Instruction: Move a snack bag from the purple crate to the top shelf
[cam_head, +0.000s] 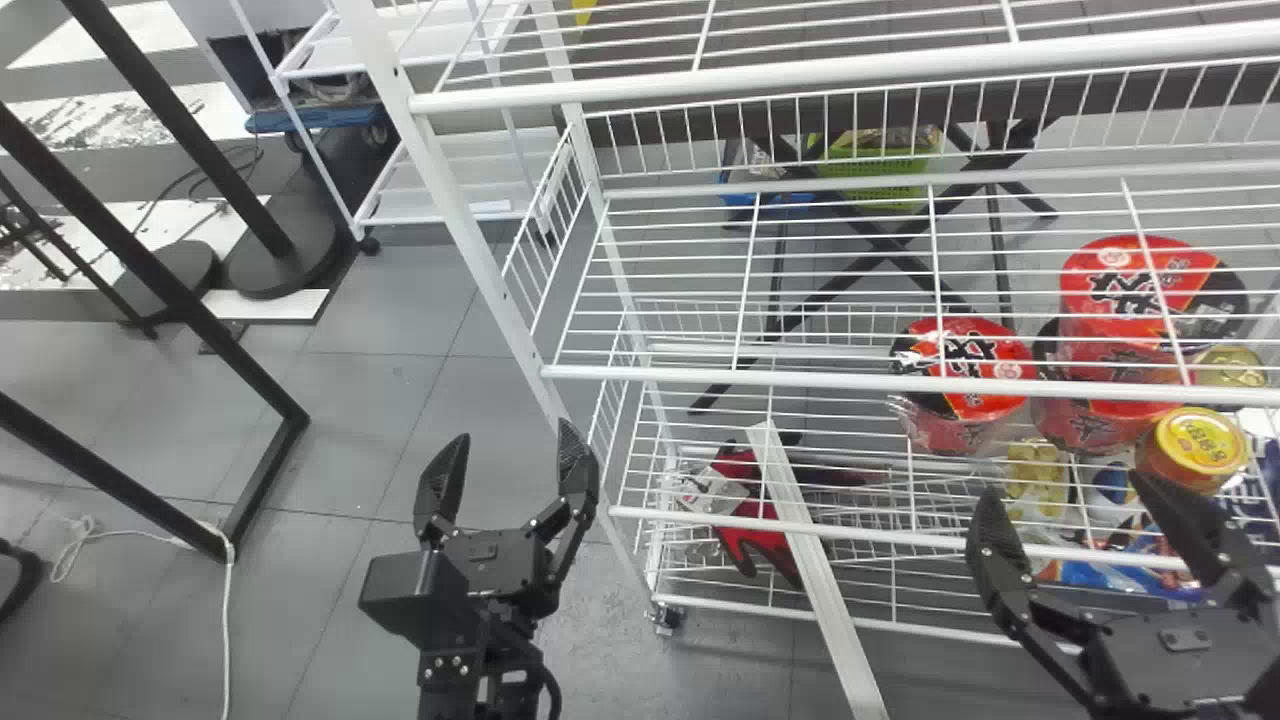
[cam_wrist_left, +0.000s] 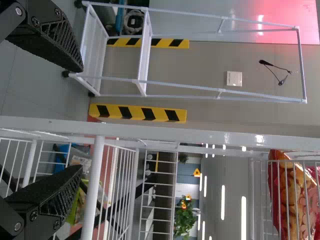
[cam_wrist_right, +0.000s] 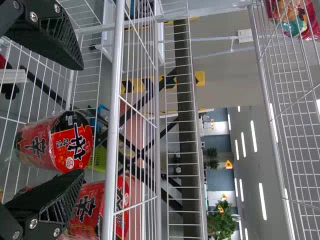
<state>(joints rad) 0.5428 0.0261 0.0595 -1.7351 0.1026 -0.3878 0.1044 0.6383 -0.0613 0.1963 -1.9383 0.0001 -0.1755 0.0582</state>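
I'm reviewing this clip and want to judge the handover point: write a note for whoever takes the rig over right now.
Left gripper: open, empty, before the left post of the white rack.
Right gripper: open, empty, before the rack, near the red noodle bowls.
Job's things: a snack bag sits high on the rack; I cannot tell if it came from the crate.
Done: uncertain.
Left: probably nothing if that bag is the one; otherwise the whole transfer.
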